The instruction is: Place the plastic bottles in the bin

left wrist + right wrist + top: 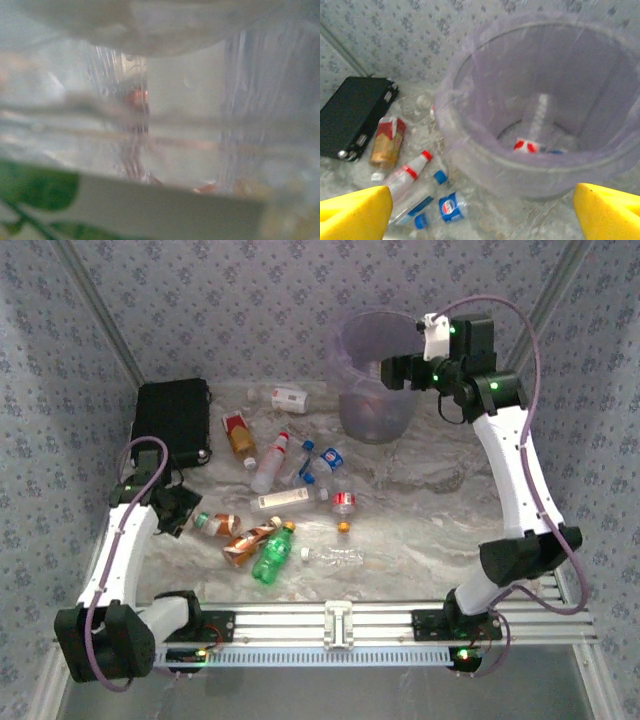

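Several plastic bottles lie scattered left of centre on the table, among them a green one (272, 558), a copper-brown one (248, 540) and a white one with a red cap (270, 465) (407, 172). My left gripper (183, 510) is low at the left end of a clear bottle with a green cap (215, 524). That bottle (165, 130) sits blurred right against the left wrist camera, so the jaws are hidden. My right gripper (400, 370) (482, 212) hangs open over the near rim of the pale purple bin (345, 340) (470, 145). A red-labelled bottle (527, 146) lies inside the bin.
A black case (173, 420) (350, 117) lies at the back left beside the wall. Patterned walls close in the table on three sides. A small orange cap (343, 527) sits on one of the bottles. The marbled tabletop (450, 500) is bare to the right.
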Controlling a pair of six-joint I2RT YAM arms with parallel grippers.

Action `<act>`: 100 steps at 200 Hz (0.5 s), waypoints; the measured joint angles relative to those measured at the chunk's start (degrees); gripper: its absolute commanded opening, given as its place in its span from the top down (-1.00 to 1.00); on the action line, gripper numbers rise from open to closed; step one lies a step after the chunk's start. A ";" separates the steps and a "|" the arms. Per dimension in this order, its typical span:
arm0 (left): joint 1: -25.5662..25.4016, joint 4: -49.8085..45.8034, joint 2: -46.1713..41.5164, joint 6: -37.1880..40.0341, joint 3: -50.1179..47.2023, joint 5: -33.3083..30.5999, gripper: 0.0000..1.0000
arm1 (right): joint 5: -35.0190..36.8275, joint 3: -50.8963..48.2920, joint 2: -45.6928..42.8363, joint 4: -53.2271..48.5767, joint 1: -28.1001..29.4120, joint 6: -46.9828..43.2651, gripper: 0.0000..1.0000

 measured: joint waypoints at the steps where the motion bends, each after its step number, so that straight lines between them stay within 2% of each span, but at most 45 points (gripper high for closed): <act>1: -0.09 0.48 0.00 0.13 0.04 0.13 0.56 | -0.09 -0.31 -0.17 -0.04 0.02 0.11 -0.89; 14: -1.36 5.35 0.39 1.73 0.39 1.75 0.76 | -1.66 -3.56 -1.81 -0.07 0.20 1.31 -0.89; 38: -5.05 14.99 2.93 5.18 1.33 6.03 1.00 | -4.70 -7.85 -3.58 0.02 0.79 3.21 -0.89; 100: -17.16 36.61 10.67 17.05 7.93 23.74 1.00 | -13.70 -12.63 -4.22 2.40 5.84 9.18 -0.99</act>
